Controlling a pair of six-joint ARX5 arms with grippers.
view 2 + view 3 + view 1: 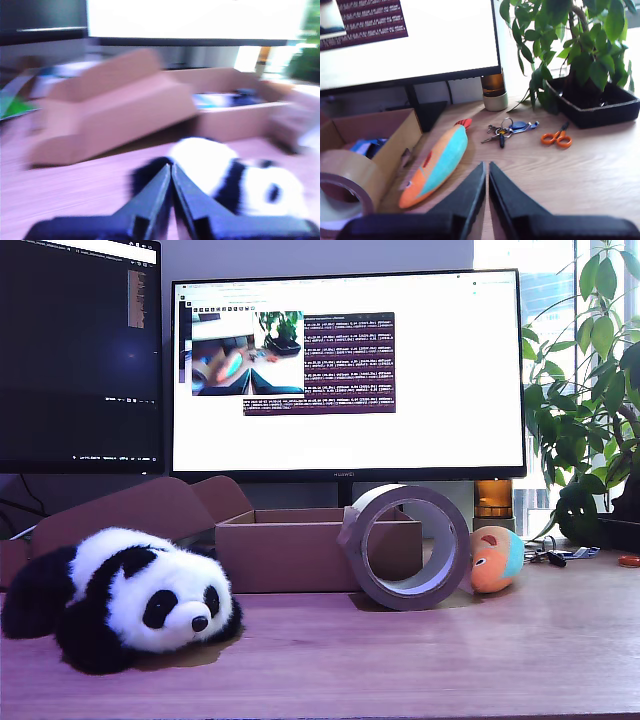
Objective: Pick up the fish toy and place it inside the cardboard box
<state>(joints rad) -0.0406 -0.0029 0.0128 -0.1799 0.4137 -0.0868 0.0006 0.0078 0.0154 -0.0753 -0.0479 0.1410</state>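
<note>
The fish toy (497, 558) is orange with a teal band and lies on the desk at the exterior view's right, against the tape roll (408, 547). In the second wrist view the fish toy (440, 162) lies stretched out, red tail away from me, between the tape roll (345, 182) and my second gripper (486, 169). That gripper is shut and empty, just short of the fish. The cardboard box (290, 550) stands open mid-desk, flaps spread. My first gripper (171, 169) is shut and empty, near the panda, with the cardboard box (235, 122) beyond. Neither arm shows in the exterior view.
A black-and-white panda plush (130, 598) lies at the exterior view's left, the panda plush (235, 182) just ahead of my first gripper. Keys (507, 130), orange scissors (557, 138) and a potted plant (592, 105) sit beyond the fish. Monitors (345, 370) stand behind.
</note>
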